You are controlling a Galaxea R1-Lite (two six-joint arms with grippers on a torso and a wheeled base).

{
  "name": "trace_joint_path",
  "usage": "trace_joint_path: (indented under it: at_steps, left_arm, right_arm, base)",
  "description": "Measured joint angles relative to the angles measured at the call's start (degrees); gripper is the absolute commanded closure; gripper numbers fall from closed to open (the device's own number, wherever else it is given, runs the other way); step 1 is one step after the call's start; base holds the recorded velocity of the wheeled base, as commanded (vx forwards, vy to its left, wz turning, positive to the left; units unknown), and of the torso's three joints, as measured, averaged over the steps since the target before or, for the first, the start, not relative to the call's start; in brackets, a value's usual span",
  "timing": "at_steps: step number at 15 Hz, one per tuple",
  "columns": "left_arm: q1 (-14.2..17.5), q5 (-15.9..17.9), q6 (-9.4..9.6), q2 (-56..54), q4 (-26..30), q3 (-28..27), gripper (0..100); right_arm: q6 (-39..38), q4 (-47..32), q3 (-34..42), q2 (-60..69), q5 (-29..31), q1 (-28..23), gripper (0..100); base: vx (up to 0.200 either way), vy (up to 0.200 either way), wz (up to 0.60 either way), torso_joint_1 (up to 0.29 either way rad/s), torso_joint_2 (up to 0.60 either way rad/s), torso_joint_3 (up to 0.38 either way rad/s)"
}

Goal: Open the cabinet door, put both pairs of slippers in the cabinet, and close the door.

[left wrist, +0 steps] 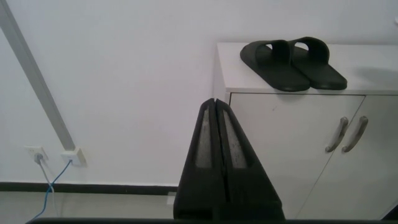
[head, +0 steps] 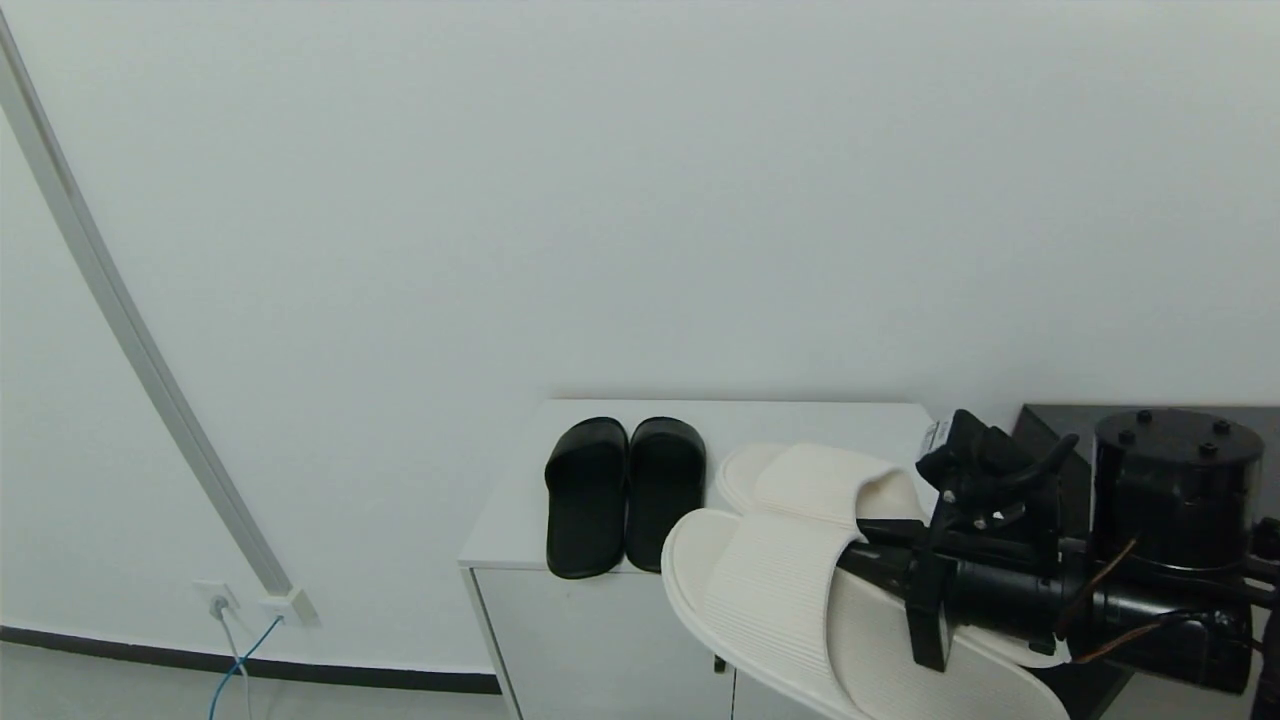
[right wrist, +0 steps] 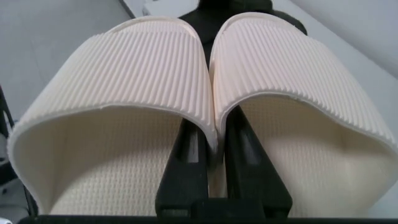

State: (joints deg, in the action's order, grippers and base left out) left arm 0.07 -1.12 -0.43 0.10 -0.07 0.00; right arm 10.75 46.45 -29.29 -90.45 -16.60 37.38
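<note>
Right wrist view | my right tool (right wrist: 214, 155) pinches both white slippers (right wrist: 149, 68) | left tool (left wrist: 216, 109) pressed together, empty | it should first pull door handle (left wrist: 336, 134) ahead.

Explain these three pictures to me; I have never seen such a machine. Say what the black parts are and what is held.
This is a two-armed robot; the black parts are its arms, each ending in a pincer called a gripper. The wide picture comes from a camera on its head, the other two from cameras on its wrists. A white cabinet, doors shut, bears black slippers side by side on top. The right gripper pinches the white slippers together by their inner sides. The left gripper is shut and holds nothing.
</note>
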Motion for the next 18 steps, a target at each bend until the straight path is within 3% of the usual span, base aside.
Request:
trace_joint_path:
  at_steps: [4, 15, 18]
  left_arm:
    - [0.0, 0.0, -0.01, 0.0, 0.0, 0.0, 100]
    - [0.0, 0.0, 0.00, 0.0, 0.0, 0.0, 100]
    - [0.0, 0.0, 0.00, 0.0, 0.0, 0.0, 100]
  right_arm:
    - [2.7, 0.1, 2.0, 1.1, -0.5, 0.3, 100]
    - [2.4, 0.1, 1.9, 0.2, -0.5, 0.2, 100]
    - [2.4, 0.0, 1.7, -0.3, -0.1, -0.1, 100]
  base:
    - [0.000, 0.000, 0.00, 0.000, 0.00, 0.000]
    - [-0.200, 0.000, 0.00, 0.003, 0.00, 0.004]
    - [0.000, 0.000, 0.00, 0.000, 0.00, 0.000]
